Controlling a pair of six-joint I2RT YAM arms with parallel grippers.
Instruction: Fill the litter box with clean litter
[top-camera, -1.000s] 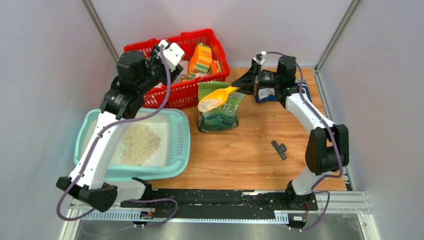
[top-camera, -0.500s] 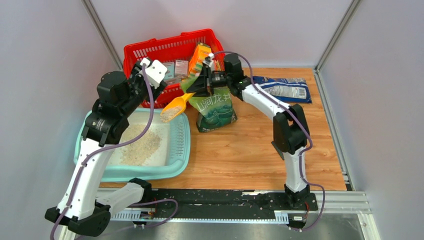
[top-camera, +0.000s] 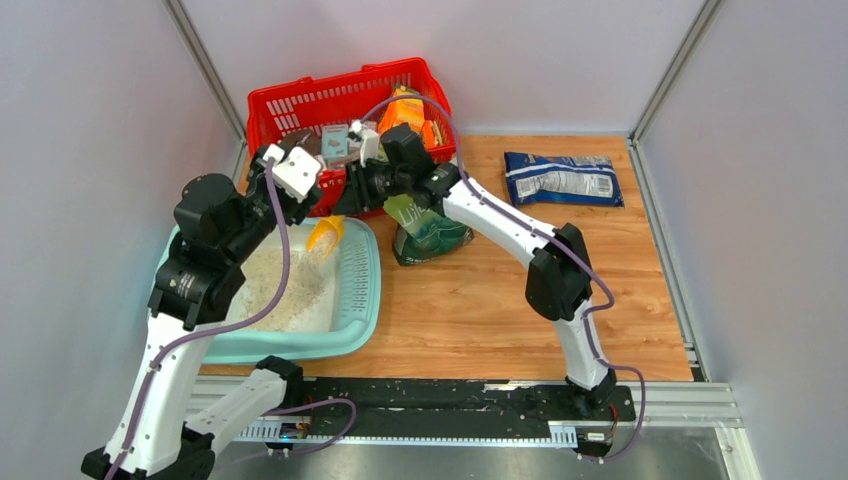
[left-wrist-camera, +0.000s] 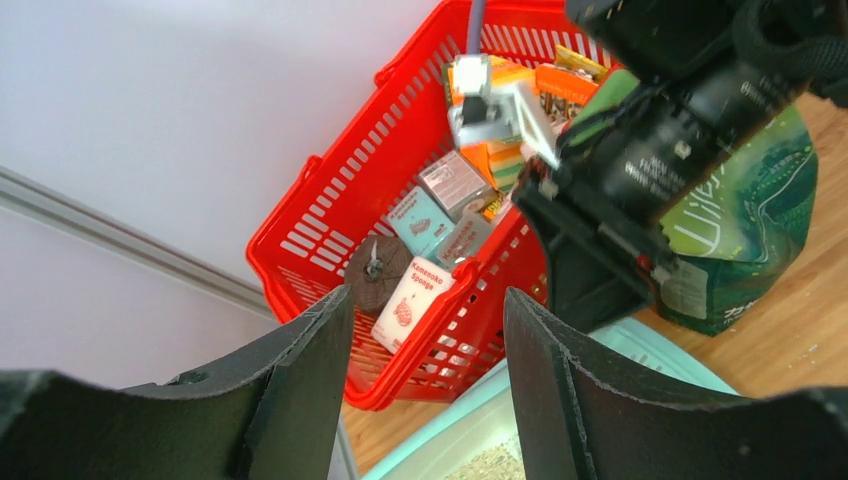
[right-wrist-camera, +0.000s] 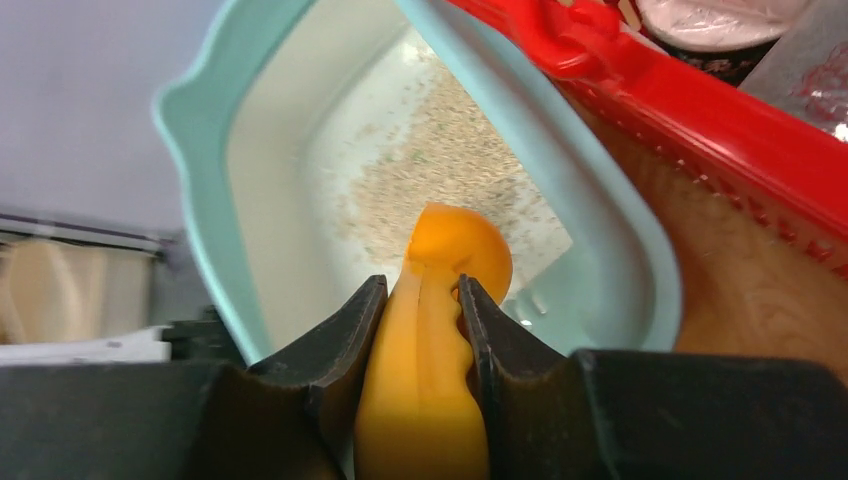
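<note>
The pale teal litter box (top-camera: 362, 290) lies at the left of the table, with a loose heap of clean litter (top-camera: 283, 285) on its white floor. My right gripper (top-camera: 347, 203) is shut on the handle of an orange scoop (top-camera: 325, 236). The scoop tilts bowl-down over the box's back right corner. In the right wrist view the scoop (right-wrist-camera: 440, 290) sits clamped in that gripper (right-wrist-camera: 422, 300), above the litter (right-wrist-camera: 450, 170) and the box (right-wrist-camera: 205, 210). My left gripper (top-camera: 315, 185) is open and empty beside the scoop, over the box's back edge. In its own view that gripper (left-wrist-camera: 425, 330) faces the red basket (left-wrist-camera: 330, 220).
The red mesh basket (top-camera: 300, 100) of packets stands right behind the box. A green printed bag (top-camera: 428, 228) stands to the right of the box, under my right arm. A blue packet (top-camera: 563, 178) lies at the back right.
My right arm has swung left with the scoop, from above the green bag to over the litter box, and tipped it downward. The left arm has moved to the front and to the left.
</note>
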